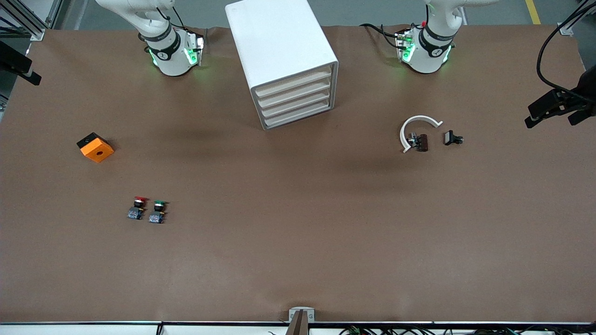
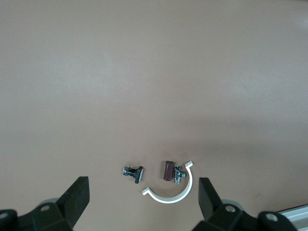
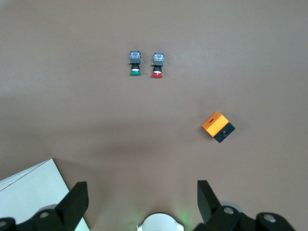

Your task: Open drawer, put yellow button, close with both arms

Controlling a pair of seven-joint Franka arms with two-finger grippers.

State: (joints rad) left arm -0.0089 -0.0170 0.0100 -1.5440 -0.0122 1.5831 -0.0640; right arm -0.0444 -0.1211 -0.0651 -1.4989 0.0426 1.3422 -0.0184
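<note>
The white cabinet point(image 1: 279, 42) stands between the two arm bases, and its corner shows in the right wrist view point(image 3: 29, 192). The drawer point(image 1: 293, 83) is the uppermost of four cream fronts and sits shut, flush with the others. The yellow button is out of view. My left gripper point(image 2: 143, 186) hangs open and empty high over a white curved clip point(image 2: 173, 195) and two small parts. My right gripper point(image 3: 142, 190) is open and empty, high over the table close to its own base point(image 3: 161, 222). Both hands show in the front view.
A red-capped button point(image 1: 137, 208) and a green-capped button point(image 1: 158, 211) stand side by side, nearer the front camera toward the right arm's end. An orange box with a hole point(image 1: 95, 147) lies farther back. The white clip point(image 1: 416, 128), a brown part point(image 1: 422, 142) and a black part point(image 1: 451, 138) lie toward the left arm's end.
</note>
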